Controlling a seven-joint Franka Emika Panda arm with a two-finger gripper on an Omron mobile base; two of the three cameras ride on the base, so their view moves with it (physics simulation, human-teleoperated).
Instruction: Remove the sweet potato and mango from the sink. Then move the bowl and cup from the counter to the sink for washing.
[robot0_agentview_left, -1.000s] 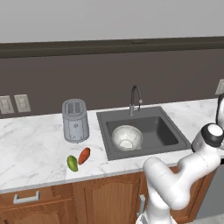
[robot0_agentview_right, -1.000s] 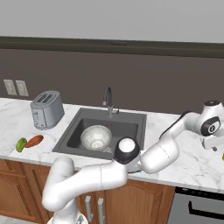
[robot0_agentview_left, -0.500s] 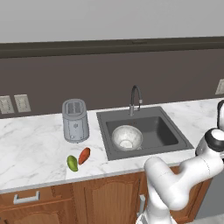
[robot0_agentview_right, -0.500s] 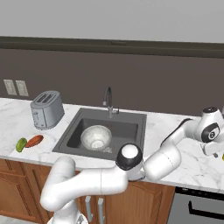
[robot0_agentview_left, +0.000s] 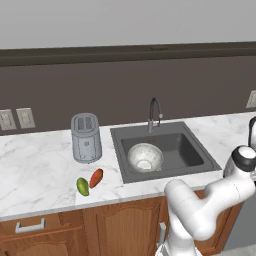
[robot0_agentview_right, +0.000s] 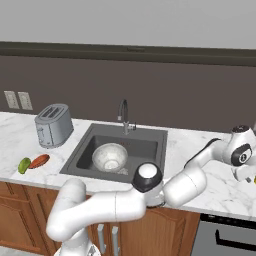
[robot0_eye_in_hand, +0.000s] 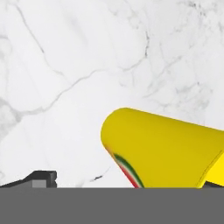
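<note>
On the marble surface (robot0_eye_in_hand: 65, 52) right of the sink (robot0_agentview_right: 150, 147), claw (robot0_eye_in_hand: 127, 181) spread wide around yellow cup (robot0_eye_in_hand: 162, 148); next, clamping and lifting

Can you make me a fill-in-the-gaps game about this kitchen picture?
1. The whitish bowl sits inside the ____.
2. The green mango lies on the counter right beside the orange ____.
3. The grey toaster stands on the counter to the ____ of the sink in both base views.
4. In the hand view, the cup close to the camera is colored ____.

Missing words: sink; sweet potato; left; yellow
</note>
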